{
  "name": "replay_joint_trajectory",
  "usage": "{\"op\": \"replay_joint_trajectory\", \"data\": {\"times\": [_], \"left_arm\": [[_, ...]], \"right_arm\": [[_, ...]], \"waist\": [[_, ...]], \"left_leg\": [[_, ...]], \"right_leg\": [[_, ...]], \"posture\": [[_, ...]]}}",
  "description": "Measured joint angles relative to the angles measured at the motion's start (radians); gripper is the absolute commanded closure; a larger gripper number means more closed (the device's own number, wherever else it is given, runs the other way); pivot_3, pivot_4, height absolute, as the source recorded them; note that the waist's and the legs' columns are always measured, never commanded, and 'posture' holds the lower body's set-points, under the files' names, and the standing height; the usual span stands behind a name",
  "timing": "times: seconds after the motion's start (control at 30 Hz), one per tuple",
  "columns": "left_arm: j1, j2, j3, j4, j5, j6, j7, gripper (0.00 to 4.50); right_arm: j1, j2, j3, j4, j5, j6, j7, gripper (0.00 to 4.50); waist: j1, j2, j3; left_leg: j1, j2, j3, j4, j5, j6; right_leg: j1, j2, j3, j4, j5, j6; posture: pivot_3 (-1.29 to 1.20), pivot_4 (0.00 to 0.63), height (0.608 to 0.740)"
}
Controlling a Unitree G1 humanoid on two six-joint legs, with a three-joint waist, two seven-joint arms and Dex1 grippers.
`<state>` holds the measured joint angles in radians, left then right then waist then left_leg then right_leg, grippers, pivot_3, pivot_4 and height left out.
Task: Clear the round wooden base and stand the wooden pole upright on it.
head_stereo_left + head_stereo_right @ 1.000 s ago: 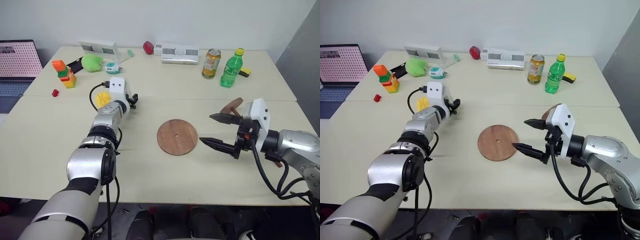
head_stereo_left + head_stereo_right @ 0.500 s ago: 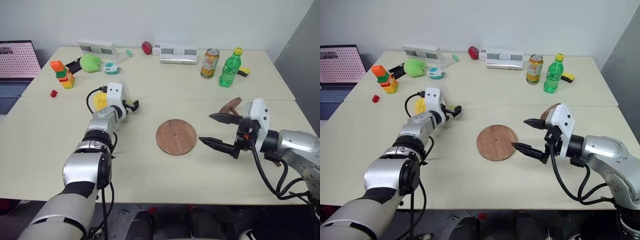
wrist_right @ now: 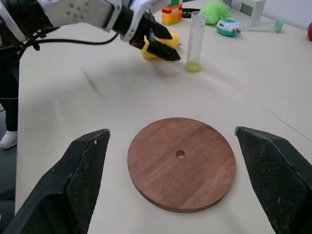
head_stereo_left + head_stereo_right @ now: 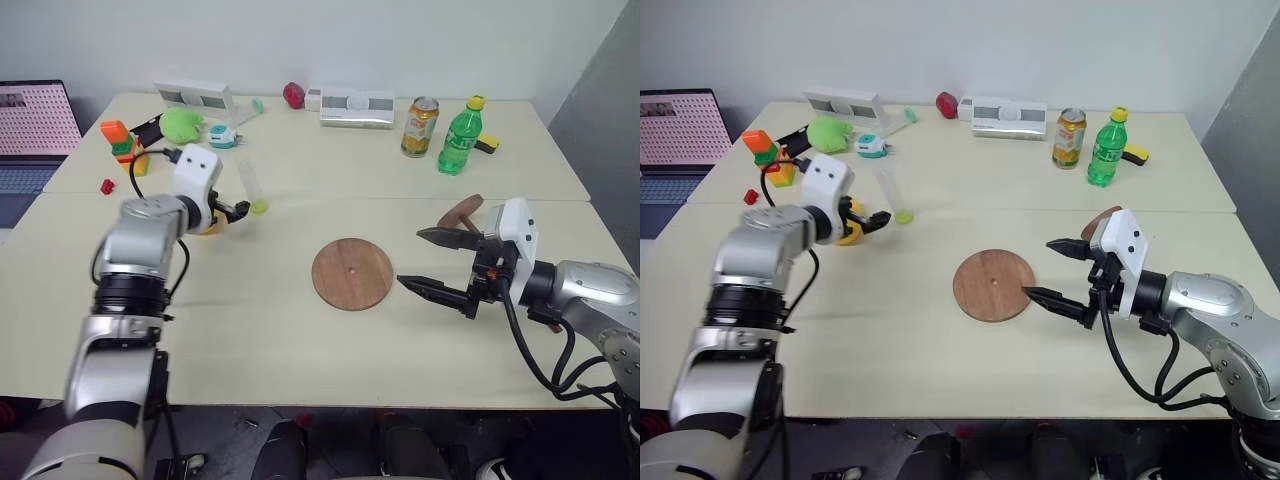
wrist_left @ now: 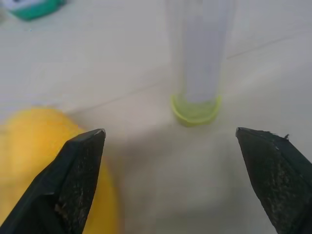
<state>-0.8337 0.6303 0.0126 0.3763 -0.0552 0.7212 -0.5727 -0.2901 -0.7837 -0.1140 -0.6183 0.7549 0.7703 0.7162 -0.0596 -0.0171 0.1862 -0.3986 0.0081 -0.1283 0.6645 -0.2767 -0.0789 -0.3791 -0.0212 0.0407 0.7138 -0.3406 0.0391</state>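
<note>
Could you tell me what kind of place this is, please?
Probably a robotics lab or test room: plain tables pushed together, scattered test props such as toy blocks and a soda can, and a laptop alongside.

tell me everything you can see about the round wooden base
The round wooden base is a flat, thin, reddish-brown disc with visible wood grain and a small hole at its centre. It lies flat on the cream table near the middle, with nothing on it and nothing touching it. The open right pincer hovers just beside its edge.

Silver-grey arms, black cables, white wrist housings, black two-fingered left pincer (image 4: 238, 210).
</note>
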Motion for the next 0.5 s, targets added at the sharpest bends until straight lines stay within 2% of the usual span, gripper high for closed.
{"op": "replay_joint_trajectory", "data": {"times": [0.13,0.2,0.27,0.43,0.5], "left_arm": [[0.027,0.163,-0.048,-0.242,-0.084,0.131,-0.226,0.01],[0.095,0.241,-0.067,-0.359,-0.145,0.13,-0.363,0.01],[0.214,0.316,-0.094,-0.5,-0.249,0.096,-0.568,0.01],[0.258,0.365,-0.111,-0.611,-0.316,0.034,-0.708,0.01],[0.228,0.331,-0.131,-0.597,-0.321,-0.019,-0.742,0.01]], "right_arm": [[0.002,-0.019,-0.005,0.012,0.0,0.001,0.005,0.17],[-0.003,-0.033,-0.012,0.021,0.003,0.005,0.014,0.17],[-0.018,-0.114,-0.02,0.051,-0.018,0.033,0.026,0.17],[-0.043,-0.237,-0.005,0.084,-0.067,0.082,0.051,0.17],[-0.127,-0.261,0.032,0.151,-0.069,0.186,0.04,0.17]], "waist": [[0.0,0.0,0.0],[-0.002,0.001,0.0],[0.0,0.001,0.0],[0.006,0.001,0.0],[0.006,0.001,0.0]], "left_leg": [[0.001,0.0,0.001,-0.001,0.0,0.0],[0.001,0.001,0.003,-0.002,0.0,0.0],[0.002,0.002,0.004,-0.002,0.0,0.0],[0.002,0.001,0.003,-0.001,-0.002,0.004],[0.002,0.0,0.005,-0.001,-0.002,0.004]], "right_leg": [[0.0,0.0,0.001,-0.001,0.0,0.0],[0.0,0.0,0.002,-0.001,0.0,0.0],[0.0,0.0,0.002,-0.001,0.0,0.0],[0.001,0.001,0.002,-0.001,0.0,0.0],[0.001,0.0,0.003,0.0,0.0,0.0]], "posture": [[0.0,0.15,0.74],[0.0,0.15,0.74],[0.0,0.15,0.74],[0.0,0.15,0.74],[0.0,0.15,0.74]]}}
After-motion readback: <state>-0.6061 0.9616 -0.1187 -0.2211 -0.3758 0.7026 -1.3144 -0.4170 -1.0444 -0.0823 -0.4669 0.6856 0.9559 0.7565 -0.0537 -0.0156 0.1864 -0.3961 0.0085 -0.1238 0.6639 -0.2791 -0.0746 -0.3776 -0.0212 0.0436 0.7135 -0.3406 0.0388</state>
